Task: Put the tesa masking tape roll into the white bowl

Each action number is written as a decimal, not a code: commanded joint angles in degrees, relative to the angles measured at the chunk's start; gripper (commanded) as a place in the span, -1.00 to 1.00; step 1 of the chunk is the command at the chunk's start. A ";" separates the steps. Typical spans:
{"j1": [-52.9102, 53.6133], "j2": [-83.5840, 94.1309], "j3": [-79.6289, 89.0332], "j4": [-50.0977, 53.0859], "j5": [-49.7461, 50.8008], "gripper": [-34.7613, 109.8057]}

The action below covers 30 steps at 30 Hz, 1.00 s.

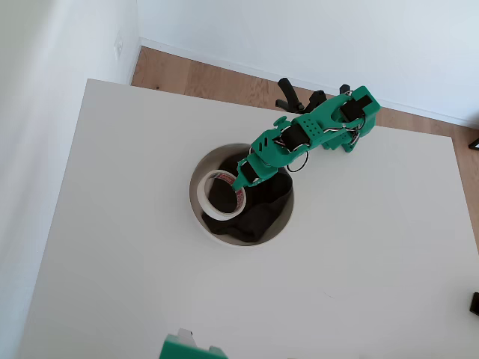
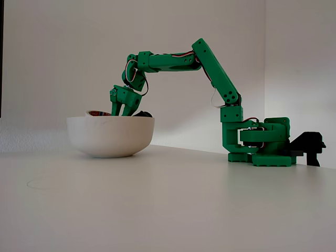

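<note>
Overhead view is showing the green arm point(image 1: 314, 131) reaching from its base near the far edge of the white counter point(image 1: 359, 269) down toward the white bowl point(image 1: 200, 213), which is sitting near the middle of the counter. The jaws are hanging over the bowl's upper left part, and the gripper point(image 1: 243, 179) is meeting the right side of the tesa masking tape roll point(image 1: 217, 196). The roll is lying tilted inside the bowl, against its left wall, with its cream ring facing up and the red printed core showing on the side nearest the jaws. One finger appears to be crossing the roll's right rim, so the jaws seem to be closing on that edge, though whether they are truly pinching it or only resting against it I cannot tell. Dark cloth point(image 1: 258, 213) is filling the rest of the bowl, to the right of and below the roll. In the fixed view from the side, the arm point(image 2: 210, 68) is arching from its base on the right and dipping the gripper point(image 2: 119, 111) just inside the rim of the white bowl point(image 2: 110, 139); the roll's top edge point(image 2: 97, 113) is peeking above the rim just left of the jaws, touching or nearly touching them.
</note>
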 commanded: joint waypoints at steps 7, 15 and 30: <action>2.81 4.75 -4.04 0.18 0.26 -0.60; 3.16 4.13 -4.04 0.18 0.35 -0.56; 3.96 2.37 -4.04 -0.26 1.93 -0.42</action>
